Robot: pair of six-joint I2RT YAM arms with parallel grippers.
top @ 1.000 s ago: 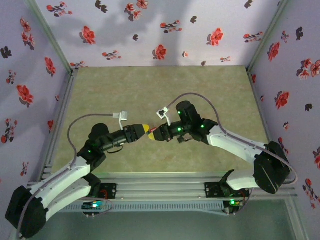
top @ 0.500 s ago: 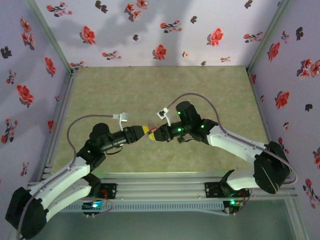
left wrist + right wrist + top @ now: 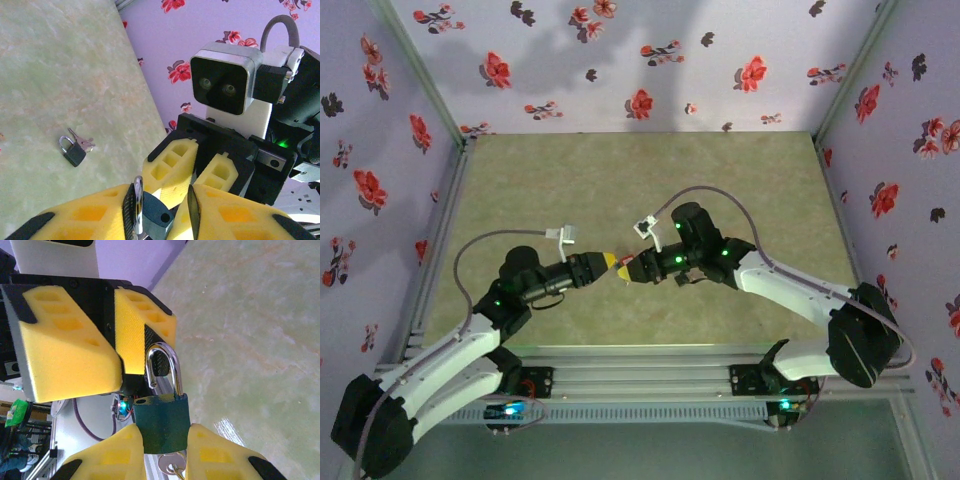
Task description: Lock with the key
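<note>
Gripping a small dark-green padlock (image 3: 161, 422) by its squarish body, the right gripper (image 3: 163, 436) sits at the bottom centre of its wrist view. The steel shackle (image 3: 176, 377) points upward, and a silver key (image 3: 169, 463) shows beneath the body. The left gripper (image 3: 608, 261) meets it at mid-frame of the top view; its jaws are partly open.

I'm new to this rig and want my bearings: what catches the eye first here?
Over the middle of the table, the left gripper and right gripper meet almost tip to tip. The right gripper clamps the body of a dark padlock, its silver shackle right beside the left gripper's yellow fingers. Another small padlock with keys lies on the table beyond.
</note>
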